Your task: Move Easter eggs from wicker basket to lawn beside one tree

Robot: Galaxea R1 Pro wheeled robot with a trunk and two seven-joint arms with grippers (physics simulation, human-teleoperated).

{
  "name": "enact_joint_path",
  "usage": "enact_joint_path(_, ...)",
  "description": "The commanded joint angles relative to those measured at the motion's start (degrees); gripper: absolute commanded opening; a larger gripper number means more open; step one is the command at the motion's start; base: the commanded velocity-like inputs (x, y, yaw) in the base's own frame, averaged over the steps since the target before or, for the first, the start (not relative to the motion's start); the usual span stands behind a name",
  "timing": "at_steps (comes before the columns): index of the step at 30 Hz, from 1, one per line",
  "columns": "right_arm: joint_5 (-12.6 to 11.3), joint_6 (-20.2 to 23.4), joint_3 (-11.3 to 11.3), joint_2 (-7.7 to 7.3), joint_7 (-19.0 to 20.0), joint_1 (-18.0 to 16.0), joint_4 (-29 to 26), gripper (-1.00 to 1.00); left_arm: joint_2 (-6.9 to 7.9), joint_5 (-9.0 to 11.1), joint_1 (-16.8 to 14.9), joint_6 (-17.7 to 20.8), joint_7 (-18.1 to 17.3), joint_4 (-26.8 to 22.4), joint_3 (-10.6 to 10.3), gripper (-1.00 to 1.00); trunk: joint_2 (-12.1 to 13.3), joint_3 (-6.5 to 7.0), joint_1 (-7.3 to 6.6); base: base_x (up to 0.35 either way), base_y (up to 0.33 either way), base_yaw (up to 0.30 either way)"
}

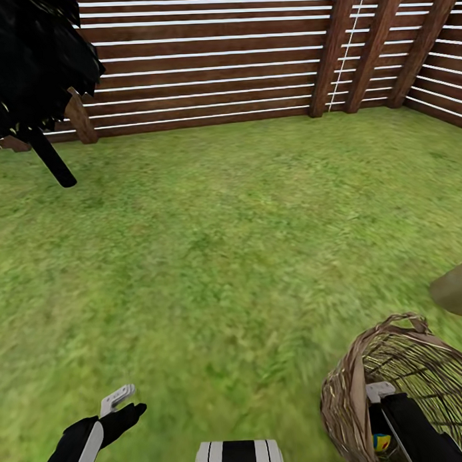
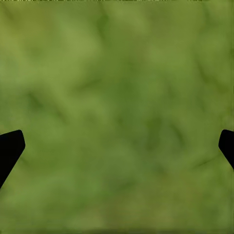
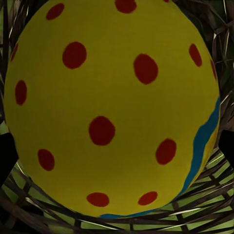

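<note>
Egg (image 3: 109,105) looms close before right gripper, inside wicker basket (image 1: 396,378) on lawn (image 1: 218,245). Right jaws spread either side, not yet closed. Left gripper (image 2: 117,146) open over grass. Step: first pickup; next, close gently, lift clear of rim.

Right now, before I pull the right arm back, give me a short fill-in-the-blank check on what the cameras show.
1. The right arm reaches into the brown open-weave wicker ____.
2. The yellow egg in the right wrist view carries ____ dots.
3. The left claw hangs over bare ____.
4. Behind the mottled green lawn stands a dark brown slatted ____.

Missing words: basket; red; grass; fence
</note>
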Motion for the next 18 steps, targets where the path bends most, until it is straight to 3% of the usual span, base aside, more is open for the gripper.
enact_joint_path(1,1.9,-0.07,-0.18,0.0,0.41,0.0,-0.09,1.0,-0.02,0.11,-0.02,0.34,-0.23,-0.06,0.18,1.0,-0.01,-0.04,0.0,0.0,0.0,0.0)
enact_joint_path(2,1.9,-0.1,-0.18,0.0,0.43,0.0,-0.09,-1.0,-0.02,0.1,-0.04,0.33,-0.23,-0.06,0.18,1.0,-0.01,-0.05,0.0,0.0,0.0,0.0)
enact_joint_path(16,1.93,-1.04,-0.18,0.0,0.41,0.0,-0.07,-1.0,0.03,0.07,-0.06,0.44,-0.47,0.02,0.12,1.0,-0.01,-0.13,0.0,0.0,0.0,0.0)
enact_joint_path(18,1.93,-1.04,-0.16,0.0,0.41,0.0,-0.05,-1.0,0.11,0.0,-0.04,0.48,-0.48,0.02,-1.26,1.0,-0.01,-0.13,0.0,0.0,0.0,0.0)
